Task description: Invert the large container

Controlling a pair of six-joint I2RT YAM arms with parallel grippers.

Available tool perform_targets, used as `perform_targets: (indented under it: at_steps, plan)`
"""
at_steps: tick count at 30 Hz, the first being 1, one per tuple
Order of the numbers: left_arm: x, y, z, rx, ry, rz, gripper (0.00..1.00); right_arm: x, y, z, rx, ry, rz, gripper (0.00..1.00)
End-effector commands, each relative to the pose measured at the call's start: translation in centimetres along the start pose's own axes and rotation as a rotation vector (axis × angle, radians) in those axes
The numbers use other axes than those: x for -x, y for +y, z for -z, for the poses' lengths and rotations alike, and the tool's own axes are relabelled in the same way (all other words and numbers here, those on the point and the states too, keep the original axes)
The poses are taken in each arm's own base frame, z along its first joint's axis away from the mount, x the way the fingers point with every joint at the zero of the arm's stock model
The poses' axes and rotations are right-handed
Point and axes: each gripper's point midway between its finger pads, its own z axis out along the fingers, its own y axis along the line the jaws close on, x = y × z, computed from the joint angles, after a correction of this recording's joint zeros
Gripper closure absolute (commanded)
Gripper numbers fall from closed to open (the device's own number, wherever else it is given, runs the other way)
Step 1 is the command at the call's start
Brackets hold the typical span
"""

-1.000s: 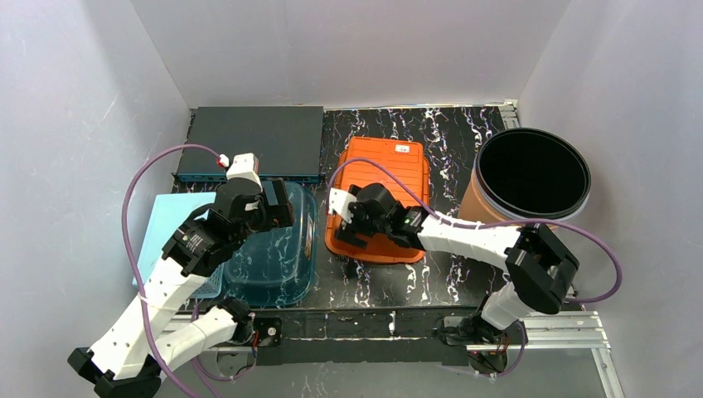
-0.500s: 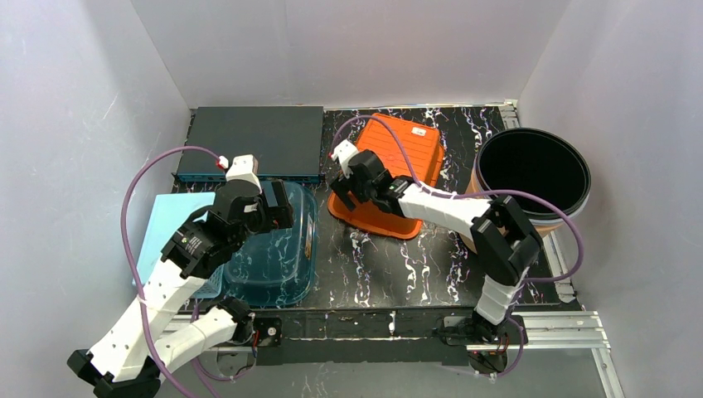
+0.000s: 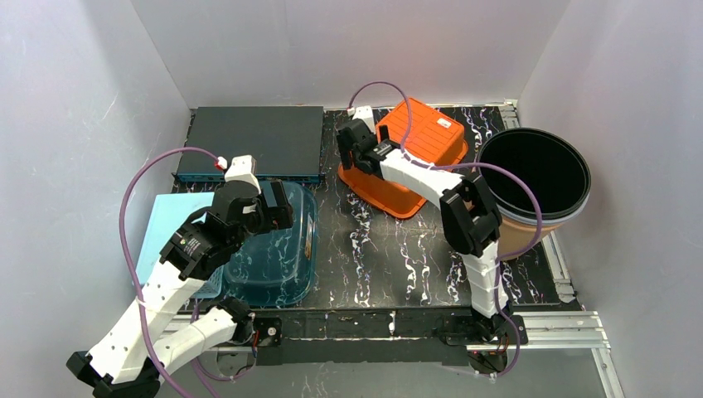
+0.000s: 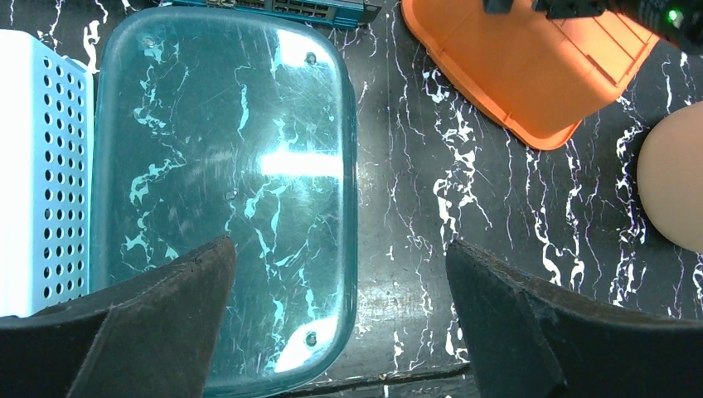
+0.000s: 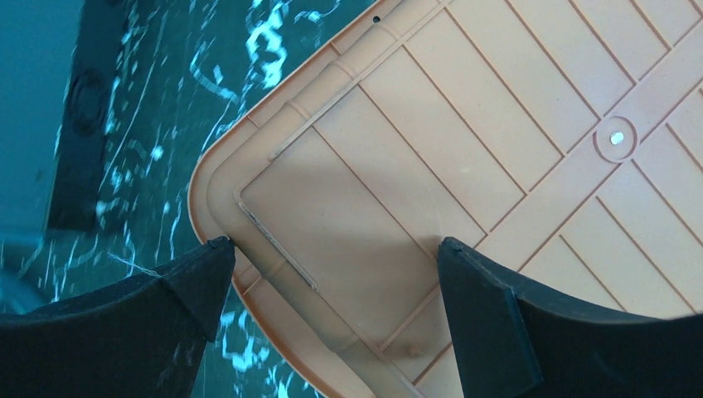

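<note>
Orange container (image 3: 431, 137) lies bottom-up, its corner between the spread right fingers (image 5: 124, 332); left fingers (image 4: 141, 332) also apart.

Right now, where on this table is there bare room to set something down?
The widest bare patch of table lies on the near side of the orange container, between the teal container and the right arm. The left side is crowded: dark flat box, teal container and blue basket sit close together. The round bin fills the right rear corner.
</note>
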Motion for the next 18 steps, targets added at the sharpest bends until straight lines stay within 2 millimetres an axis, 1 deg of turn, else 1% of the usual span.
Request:
perform_targets:
  at_steps: [1, 3, 8, 9, 11, 13, 14, 16, 18]
  plan:
    - [0.0, 0.2, -0.2, 0.008, -0.007, 0.012, 0.04, -5.7, -5.1, -3.1, -0.252, 0.215, -0.149, 0.01]
    - [0.0, 0.2, -0.2, 0.008, -0.007, 0.011, 0.04, -5.5, -5.7, -3.9, -0.273, 0.219, -0.205, 0.01]
    - [0.0, 0.2, -0.3, 0.011, -0.009, 0.014, 0.03, -4.3, -6.9, -5.0, -0.288, 0.212, -0.325, 0.01]
    - [0.1, 0.1, -0.3, 0.008, -0.010, 0.016, 0.03, -3.7, -6.7, -5.2, -0.270, 0.214, -0.362, 0.01]
    - [0.0, -0.1, -0.5, 0.005, -0.005, 0.019, 0.03, -2.7, -6.9, -5.0, -0.278, 0.209, -0.430, 0.01]
    - [0.0, -0.3, -0.6, -0.003, -0.002, 0.021, 0.03, -0.7, -6.7, -4.7, -0.265, 0.165, -0.470, 0.01]
    - [0.1, -0.4, -0.6, -0.006, -0.002, 0.021, 0.03, 0.6, -6.3, -4.6, -0.231, 0.136, -0.476, 0.02]
    - [0.2, -0.6, -0.5, -0.012, 0.000, 0.020, 0.03, 3.5, -5.1, -3.9, -0.132, 0.067, -0.408, 0.03]
    - [0.4, -0.5, -0.3, -0.011, -0.006, 0.018, 0.03, 5.9, -3.6, -2.7, -0.019, -0.001, -0.291, 0.03]
